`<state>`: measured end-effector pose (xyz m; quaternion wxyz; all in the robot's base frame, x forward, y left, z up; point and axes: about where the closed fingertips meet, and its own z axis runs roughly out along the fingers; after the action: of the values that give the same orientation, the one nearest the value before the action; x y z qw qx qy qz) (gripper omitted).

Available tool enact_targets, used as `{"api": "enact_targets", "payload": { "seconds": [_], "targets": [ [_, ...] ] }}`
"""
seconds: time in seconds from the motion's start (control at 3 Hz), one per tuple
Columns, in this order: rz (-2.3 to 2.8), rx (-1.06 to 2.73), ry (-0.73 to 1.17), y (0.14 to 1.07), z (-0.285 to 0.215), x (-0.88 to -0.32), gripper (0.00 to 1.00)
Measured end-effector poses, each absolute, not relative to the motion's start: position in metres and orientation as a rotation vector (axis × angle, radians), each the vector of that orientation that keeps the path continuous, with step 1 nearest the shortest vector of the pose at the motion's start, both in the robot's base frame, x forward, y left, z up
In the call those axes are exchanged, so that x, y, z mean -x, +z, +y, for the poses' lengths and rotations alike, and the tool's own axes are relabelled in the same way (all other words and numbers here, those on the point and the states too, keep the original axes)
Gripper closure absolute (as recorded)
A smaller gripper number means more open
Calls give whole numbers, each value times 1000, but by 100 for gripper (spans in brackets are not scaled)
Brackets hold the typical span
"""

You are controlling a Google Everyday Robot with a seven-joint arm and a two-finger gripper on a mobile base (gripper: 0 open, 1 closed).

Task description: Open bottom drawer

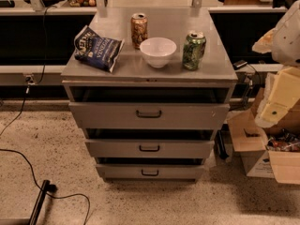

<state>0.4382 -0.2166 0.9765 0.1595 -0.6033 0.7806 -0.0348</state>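
A grey metal cabinet [149, 69] stands in the middle of the camera view with three drawer fronts stacked one above the other. The bottom drawer [117, 171] is the lowest and shortest front, just above the floor, with a small dark bar handle [150, 173]. A dark gap shows above it. The mid-sized front [112, 149] and the tallest front [103, 115] sit above it, each with a dark gap above. My gripper [275, 108] is a white and cream shape at the right edge, well to the right of the cabinet and above the bottom drawer's level, touching nothing.
On the cabinet top lie a chip bag [97, 48], a brown can [138, 30], a white bowl [158, 51] and a green can [193, 50]. Open cardboard boxes [255, 149] stand on the floor at the right. A black cable [28, 163] runs across the floor at the left.
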Motion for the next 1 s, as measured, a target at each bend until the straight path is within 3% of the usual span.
{"api": "enact_targets", "payload": {
  "seconds": [0.33, 1.0],
  "targets": [
    [2231, 1724, -99, 976, -217, -438, 0],
    [2226, 1781, 158, 892, -209, -436, 0]
  ]
}}
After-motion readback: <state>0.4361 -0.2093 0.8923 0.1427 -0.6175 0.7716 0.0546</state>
